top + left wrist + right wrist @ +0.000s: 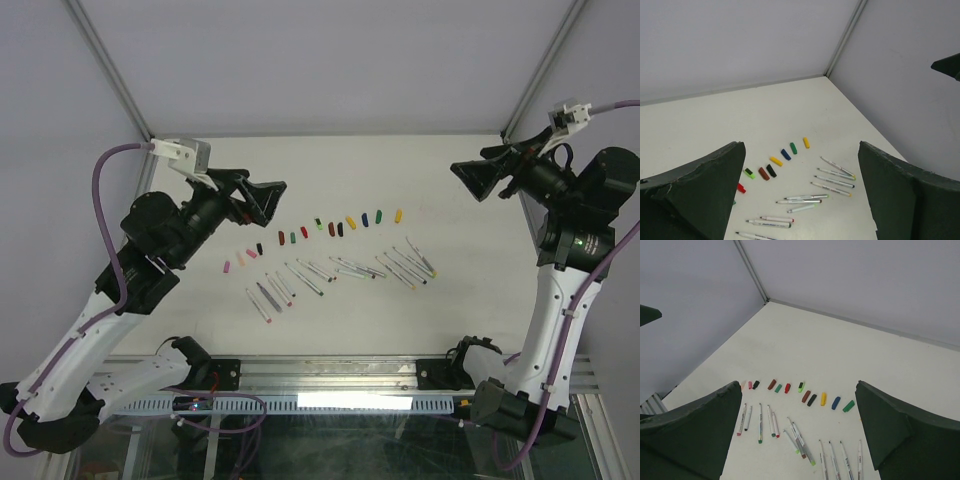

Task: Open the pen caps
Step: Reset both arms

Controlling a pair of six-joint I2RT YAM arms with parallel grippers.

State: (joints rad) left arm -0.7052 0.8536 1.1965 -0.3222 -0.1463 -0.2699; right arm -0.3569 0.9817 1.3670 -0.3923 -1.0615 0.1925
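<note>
Several pen caps [320,226] lie in an arc across the middle of the white table, from a pink one [227,267] to a yellow one [399,215]. Several pens [340,270] lie in a loose row just in front of them, tips bare, apart from the caps. My left gripper [267,200] hangs open and empty above the table, left of the caps. My right gripper [470,180] hangs open and empty, raised at the right. The left wrist view [801,145] shows caps [785,154] and pens [835,181] far below. The right wrist view [799,385] shows caps [823,399] and pens [760,422].
White enclosure walls with metal corner posts [110,70] close in the back and sides of the table [330,165]. A metal rail with cables [330,375] runs along the near edge between the arm bases.
</note>
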